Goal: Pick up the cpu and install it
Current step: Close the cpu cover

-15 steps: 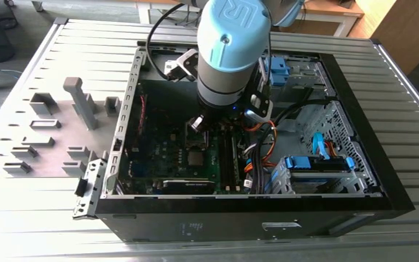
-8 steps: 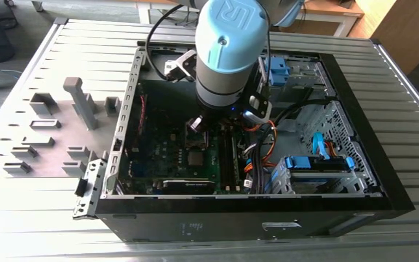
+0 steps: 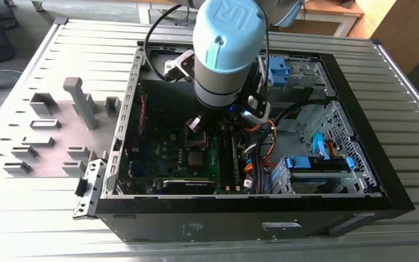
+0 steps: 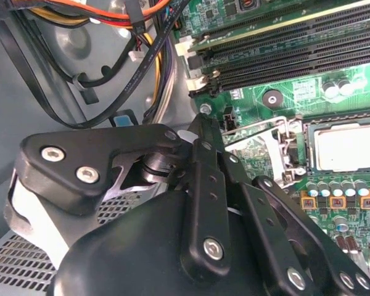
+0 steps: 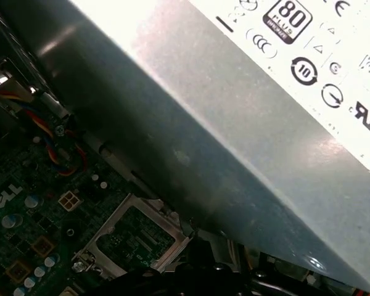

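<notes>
Silvery-grey square metal-topped cpu [image 4: 348,147]: seated in dark-framed socket [image 4: 310,154], green motherboard [image 4: 290,102]. Black gripper [image 4: 201,126] nearby; it holds nothing.

I find the cpu [image 4: 347,147] sitting in the socket [image 4: 307,154] on the motherboard [image 3: 159,158], inside the case [image 3: 253,221]. Memory slots [image 4: 283,58] lie just beside the socket toward the exterior view's right, with cables [image 3: 257,155] and the drive cage [image 3: 315,172] beyond them. Holder blocks [image 3: 49,125] stand well off on its other side, outside the case. The arm [image 3: 220,54] stands just behind it.
</notes>
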`<state>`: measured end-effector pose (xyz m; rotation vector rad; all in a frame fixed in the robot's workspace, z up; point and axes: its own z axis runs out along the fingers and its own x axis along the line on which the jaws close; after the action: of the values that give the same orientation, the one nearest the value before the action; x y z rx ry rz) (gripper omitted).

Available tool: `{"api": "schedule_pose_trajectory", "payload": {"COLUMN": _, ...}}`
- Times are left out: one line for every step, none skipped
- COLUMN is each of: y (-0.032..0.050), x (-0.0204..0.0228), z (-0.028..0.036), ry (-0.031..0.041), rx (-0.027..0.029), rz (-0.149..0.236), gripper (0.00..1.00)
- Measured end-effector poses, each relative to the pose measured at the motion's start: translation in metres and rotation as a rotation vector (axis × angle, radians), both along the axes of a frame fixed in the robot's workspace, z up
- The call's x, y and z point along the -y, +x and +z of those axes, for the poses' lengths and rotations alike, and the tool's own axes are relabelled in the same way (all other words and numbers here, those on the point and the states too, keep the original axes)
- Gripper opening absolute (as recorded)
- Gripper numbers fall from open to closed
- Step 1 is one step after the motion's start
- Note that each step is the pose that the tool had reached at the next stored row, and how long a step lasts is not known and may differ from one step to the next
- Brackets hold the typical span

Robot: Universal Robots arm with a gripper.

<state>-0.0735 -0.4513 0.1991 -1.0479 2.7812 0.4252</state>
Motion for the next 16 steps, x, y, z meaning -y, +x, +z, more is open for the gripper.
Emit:
{"api": "schedule_pose_trajectory", "payload": {"y": -0.0001, "x": 0.0000, "z": 0.0000, "ry": -0.0001, "rx": 0.0000, "rz": 0.000, "gripper": 0.11}}
{"api": "schedule_pose_trajectory", "payload": {"y": -0.0001, "x": 0.0000, "z": 0.0000, "ry": 0.0000, "rx": 0.0000, "rz": 0.000, "gripper": 0.11}}
{"api": "schedule_pose_trajectory", "payload": {"y": -0.0001, "x": 0.0000, "z": 0.0000, "ry": 0.0000, "rx": -0.0001, "rz": 0.002, "gripper": 0.11}}
{"api": "schedule_pose_trajectory", "payload": {"y": -0.0002, "x": 0.0000, "z": 0.0000, "ry": -0.0001, "rx": 0.0000, "rz": 0.006, "gripper": 0.11}}
{"api": "schedule_pose_trajectory", "payload": {"y": -0.0001, "x": 0.0000, "z": 0.0000, "ry": -0.0001, "rx": 0.0000, "rz": 0.016, "gripper": 0.11}}
{"api": "schedule_pose_trajectory", "payload": {"y": -0.0001, "x": 0.0000, "z": 0.0000, "ry": 0.0000, "rx": 0.0001, "rz": 0.029, "gripper": 0.11}}
{"api": "schedule_pose_trajectory", "payload": {"y": 0.0000, "x": 0.0000, "z": 0.0000, "ry": -0.0001, "rx": 0.0002, "rz": 0.044, "gripper": 0.11}}
{"api": "schedule_pose_trajectory", "payload": {"y": 0.0000, "x": 0.0000, "z": 0.0000, "ry": 0.0000, "rx": 0.0003, "rz": 0.059, "gripper": 0.11}}
{"api": "schedule_pose_trajectory", "payload": {"y": -0.0001, "x": 0.0000, "z": 0.0000, "ry": 0.0001, "rx": -0.0001, "rz": 0.073, "gripper": 0.11}}
{"api": "schedule_pose_trajectory", "payload": {"y": -0.0001, "x": 0.0000, "z": 0.0000, "ry": 0.0000, "rx": 0.0000, "rz": 0.086, "gripper": 0.11}}
{"api": "schedule_pose_trajectory", "payload": {"y": -0.0001, "x": 0.0000, "z": 0.0000, "ry": 0.0000, "rx": -0.0001, "rz": 0.094, "gripper": 0.11}}
{"api": "schedule_pose_trajectory", "payload": {"y": 0.0000, "x": 0.0000, "z": 0.0000, "ry": -0.0001, "rx": 0.0000, "rz": 0.097, "gripper": 0.11}}
{"api": "schedule_pose_trajectory", "payload": {"y": 0.0003, "x": 0.0000, "z": 0.0000, "ry": 0.0000, "rx": -0.0001, "rz": 0.098, "gripper": 0.11}}
{"api": "schedule_pose_trajectory", "payload": {"y": 0.0007, "x": 0.0000, "z": -0.0001, "ry": 0.0001, "rx": -0.0001, "rz": 0.098, "gripper": 0.11}}
{"api": "schedule_pose_trajectory", "payload": {"y": 0.0012, "x": 0.0000, "z": -0.0001, "ry": 0.0001, "rx": -0.0002, "rz": 0.099, "gripper": 0.11}}
{"api": "schedule_pose_trajectory", "payload": {"y": 0.0017, "x": 0.0000, "z": 0.0000, "ry": 0.0001, "rx": -0.0002, "rz": 0.099, "gripper": 0.11}}
